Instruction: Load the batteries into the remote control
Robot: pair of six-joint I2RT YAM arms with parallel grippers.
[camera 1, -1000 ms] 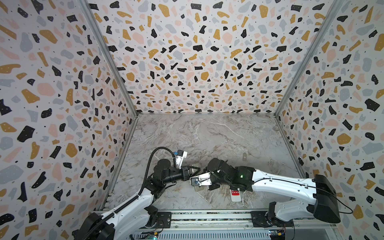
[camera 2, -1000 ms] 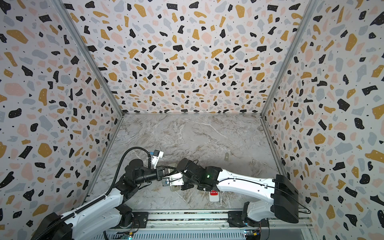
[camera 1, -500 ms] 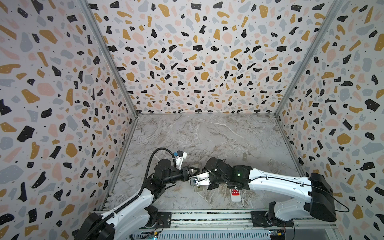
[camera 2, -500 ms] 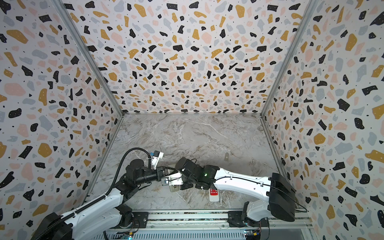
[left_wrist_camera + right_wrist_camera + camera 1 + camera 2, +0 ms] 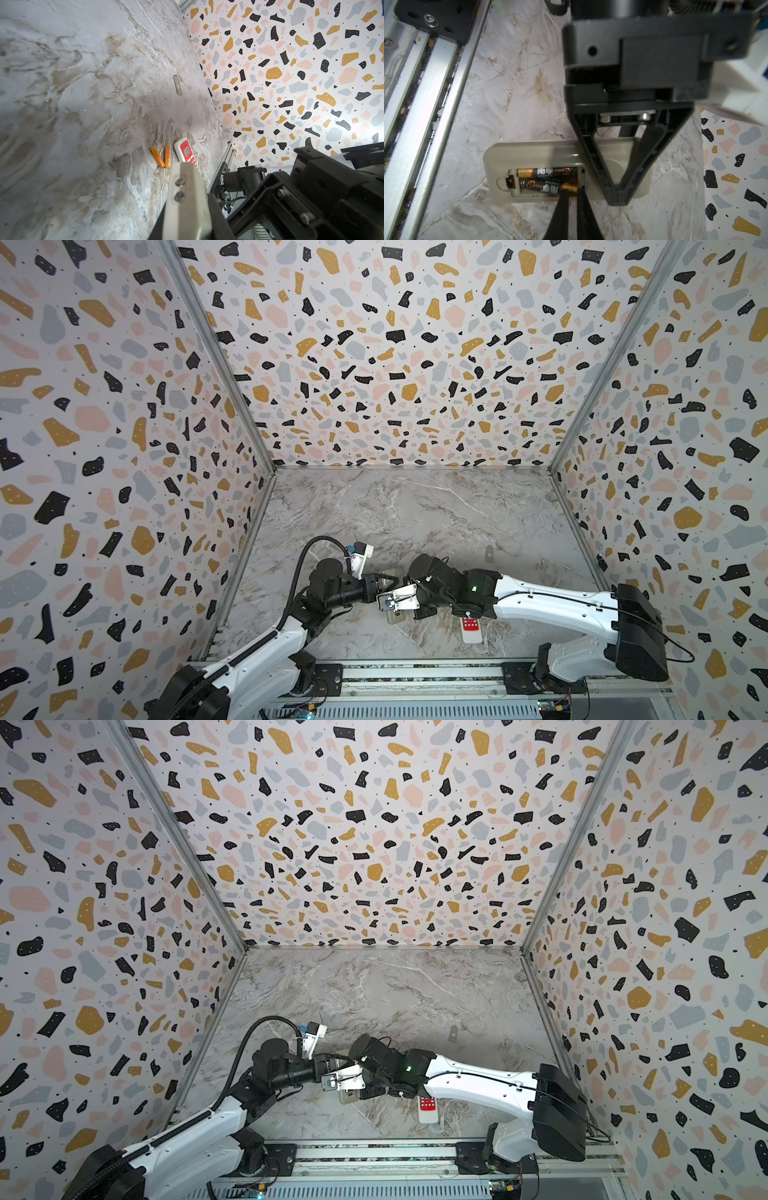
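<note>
Batteries for this load: two black batteries (image 5: 548, 172) are lying side by side, touching, in the open compartment of the beige remote (image 5: 533, 153), at the end of the remote nearer the front rail (image 5: 425, 87). Their long axes are running along the remote's own length, roughly square to the rail, and their gold ends are pointing opposite ways. The edge-side black battery (image 5: 544, 187) is sitting slightly askew to its neighbour, with its gold end away from the rail.

The right hand (image 5: 574, 190) is reaching down onto that gold end, its fingers (image 5: 562, 209) drawn almost together and pressing on it with the tips. The left hand (image 5: 617, 196) is clamping the remote's other half across its width, with one finger lying over the back and the jaws nearly closed. The remote is being held clear of the worktop (image 5: 415, 510).

In both top views the two hands are meeting near the front, left of centre, with part of the beige remote (image 5: 395, 616) (image 5: 347, 1095) showing just beneath them.

Two orange batteries (image 5: 166, 156) are lying loose on the worktop in a narrow V, touching at one end. They are just beside the white and red remote (image 5: 186, 150), which is lying face up, partly under the right arm. A small grey plate (image 5: 489, 553) is lying well apart, farther back.
</note>
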